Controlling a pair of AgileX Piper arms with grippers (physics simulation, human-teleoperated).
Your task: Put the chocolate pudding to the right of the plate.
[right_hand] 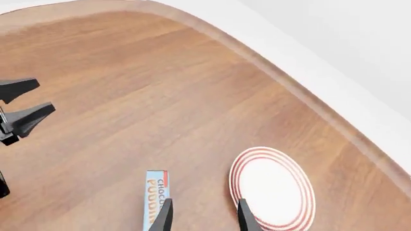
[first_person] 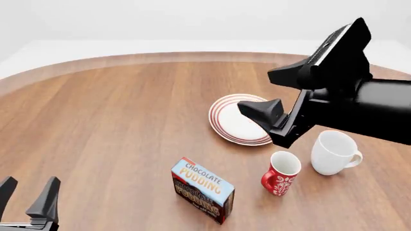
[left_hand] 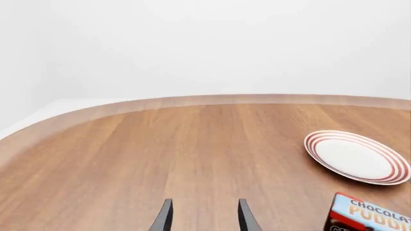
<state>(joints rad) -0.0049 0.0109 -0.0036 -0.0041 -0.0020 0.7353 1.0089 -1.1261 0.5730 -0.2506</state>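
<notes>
Right arm is reaching in high from the right in the front view, its bulky black body hanging above the table (first_person: 115, 120) and covering part of the plate (first_person: 232, 120). Right pincer (right_hand: 203, 214) is angling down over the gap between plate and chocolate pudding (first_person: 202, 189); fingers are standing spread, pinching nothing.

Left pincer (first_person: 29, 197) is sitting low at the near left corner of the table, well apart from everything, fingers also spread and empty.

Chocolate pudding is lying on the wood, light-blue lettered face up, nearer the camera than the plate and slightly to its left. It is touching nothing.

Red patterned mug (first_person: 280, 172) is standing upright to the right of the carton, just nearer than the plate's right edge. White mug (first_person: 334, 151) is standing just beside it, further right, handle pointing right.

Table's curved far rim is running behind the plate. Wide bare wood is stretching across the left half. The wood to the right of the plate is mostly hidden under the right arm.
</notes>
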